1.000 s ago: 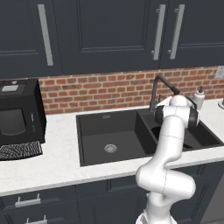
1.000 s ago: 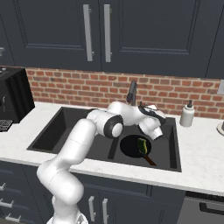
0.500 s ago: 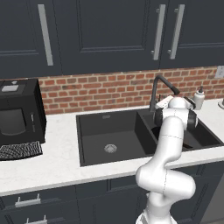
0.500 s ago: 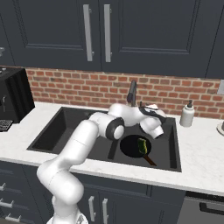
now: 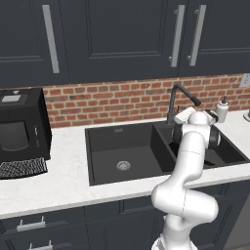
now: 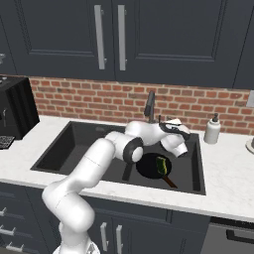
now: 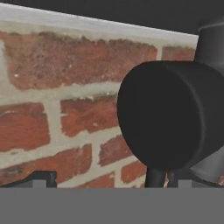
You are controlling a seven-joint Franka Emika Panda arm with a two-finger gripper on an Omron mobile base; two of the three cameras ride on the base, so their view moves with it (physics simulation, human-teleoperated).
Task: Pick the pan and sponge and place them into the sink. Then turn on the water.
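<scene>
Down in the smaller right basin of the sink point(image 6: 196, 163) the pan point(image 6: 149, 167) is seen lying flat, with the sponge point(image 6: 161, 164) resting inside it
The sponge is set near the pan's right edge, and the pan's handle is pointed toward the front right corner of the basin. Above the basin, close to the faucet point(image 5: 181, 95), the hand point(image 6: 174, 125) is held with its fingers spread wide and nothing is gripped between them. From the hand's own camera, a round dark faucet part point(image 7: 168, 118) is met just ahead, backed by the red brick wall point(image 7: 57, 109). A white soap dispenser point(image 6: 213, 130) is stood on the bench point(image 6: 228, 178) to the right of the sink
</scene>
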